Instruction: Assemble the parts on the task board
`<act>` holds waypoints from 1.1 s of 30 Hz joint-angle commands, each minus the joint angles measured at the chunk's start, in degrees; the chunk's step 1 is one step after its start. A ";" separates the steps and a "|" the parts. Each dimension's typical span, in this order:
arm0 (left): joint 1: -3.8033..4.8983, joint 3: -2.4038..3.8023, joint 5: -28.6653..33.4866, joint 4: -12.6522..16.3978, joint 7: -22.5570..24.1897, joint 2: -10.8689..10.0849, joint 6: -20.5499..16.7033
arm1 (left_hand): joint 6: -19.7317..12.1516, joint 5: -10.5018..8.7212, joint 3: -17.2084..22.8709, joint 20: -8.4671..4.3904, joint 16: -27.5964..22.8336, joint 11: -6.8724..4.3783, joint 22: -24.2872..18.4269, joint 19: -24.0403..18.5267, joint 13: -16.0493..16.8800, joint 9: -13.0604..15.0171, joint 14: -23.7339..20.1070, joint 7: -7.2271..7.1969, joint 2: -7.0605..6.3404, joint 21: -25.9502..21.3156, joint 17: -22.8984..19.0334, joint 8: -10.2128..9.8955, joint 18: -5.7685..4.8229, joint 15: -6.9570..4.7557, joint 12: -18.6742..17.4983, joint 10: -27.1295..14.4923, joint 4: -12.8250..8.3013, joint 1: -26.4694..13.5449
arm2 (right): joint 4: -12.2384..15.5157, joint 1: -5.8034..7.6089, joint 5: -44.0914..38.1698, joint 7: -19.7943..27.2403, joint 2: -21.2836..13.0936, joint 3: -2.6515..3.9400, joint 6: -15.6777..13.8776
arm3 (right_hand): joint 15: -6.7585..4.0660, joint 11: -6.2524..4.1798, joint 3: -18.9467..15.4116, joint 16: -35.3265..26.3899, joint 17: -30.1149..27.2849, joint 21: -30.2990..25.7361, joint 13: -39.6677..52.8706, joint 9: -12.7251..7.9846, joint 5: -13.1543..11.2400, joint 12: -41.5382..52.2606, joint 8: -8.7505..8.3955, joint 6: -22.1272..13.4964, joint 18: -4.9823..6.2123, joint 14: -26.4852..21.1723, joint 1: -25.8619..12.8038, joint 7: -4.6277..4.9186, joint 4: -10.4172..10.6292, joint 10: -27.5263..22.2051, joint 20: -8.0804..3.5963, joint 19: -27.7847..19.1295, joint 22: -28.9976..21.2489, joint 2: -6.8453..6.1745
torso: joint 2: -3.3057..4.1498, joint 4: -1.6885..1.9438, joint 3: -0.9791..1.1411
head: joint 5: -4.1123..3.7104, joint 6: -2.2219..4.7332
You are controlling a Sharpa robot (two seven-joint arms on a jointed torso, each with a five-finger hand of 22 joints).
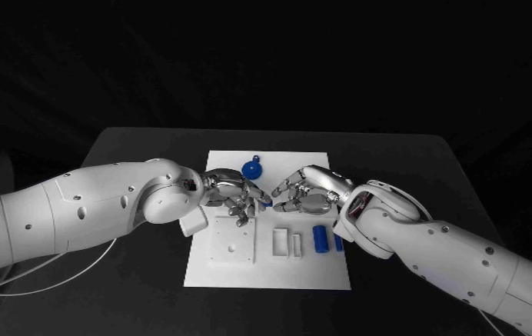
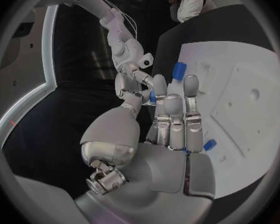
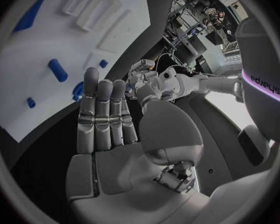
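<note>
Both hands meet over the task board [image 1: 222,274] mid-tabletop. Left hand [image 1: 235,196] and right hand [image 1: 301,195] have fingertips nearly touching, probably a handover of a small blue part; cannot tell who grips it. Round blue part [image 1: 253,170] lies just behind, blue cylinder [image 1: 320,238] near the right wrist.

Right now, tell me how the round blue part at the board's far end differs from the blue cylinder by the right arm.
The round blue part is a disc with a small tab; the blue cylinder is long and narrow. The disc lies beyond both hands, the cylinder nearer the robot, beside white blocks. Both are blue, rest on the task board, and are unheld.
</note>
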 commanded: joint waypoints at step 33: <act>5.78 -0.23 -31.84 -7.06 -27.81 4.08 4.77 | 6.16 0.78 1.54 -0.75 -0.20 -0.55 1.05 1.48 -0.46 0.06 3.02 -3.57 0.04 1.29 3.09 -2.94 -0.20 -0.51 -1.99 3.25 -2.63 0.72 | -6.77 1.35 37.61 7.91 -5.43 5.58 -13.69 | 1.63 0.90 -1.36 -0.75 -25.52 -9.09 -28.99 -0.16 3.65 -4.98 -0.25 -2.34 -0.92 -3.97 1.38 1.01 -1.84 -0.71 1.89 2.25 -22.58 0.19 | 0.02 0.09 0.06 | 1.29 -0.84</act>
